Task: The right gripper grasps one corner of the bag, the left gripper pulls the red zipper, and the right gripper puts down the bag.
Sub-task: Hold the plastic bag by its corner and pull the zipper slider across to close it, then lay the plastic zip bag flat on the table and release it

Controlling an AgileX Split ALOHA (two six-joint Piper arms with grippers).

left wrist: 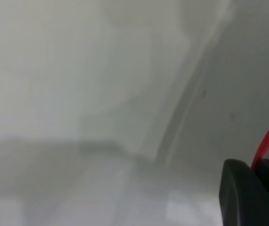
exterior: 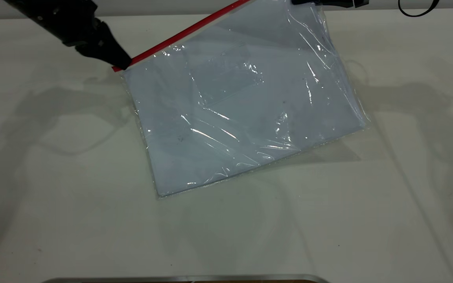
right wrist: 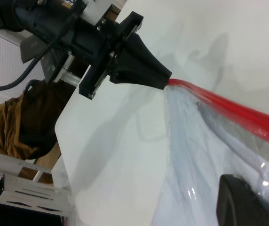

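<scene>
step: zipper pull ending | left gripper [exterior: 122, 63] pinching zipper [exterior: 179, 34] end | right gripper [right wrist: 247, 207] clamping bag [exterior: 246, 110] corner, lifted | next: lowering bag

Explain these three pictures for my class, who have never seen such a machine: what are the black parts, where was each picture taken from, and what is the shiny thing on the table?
This is a robot with two separate arms at a white table, each ending in a black pincer called a gripper. The wide picture comes from a camera outside the rig, looking down. The other two come from cameras on each arm's wrist.

The shiny thing is the bag, a clear plastic pouch with white paper inside. Along one long edge runs the red zipper.

The left gripper is pinched shut on the red zipper at its lower end; the right wrist picture shows this from the far side. The right gripper, at the top edge of the wide view, holds the corner of the bag up, so that side is raised while the opposite edge rests on the table.
</scene>
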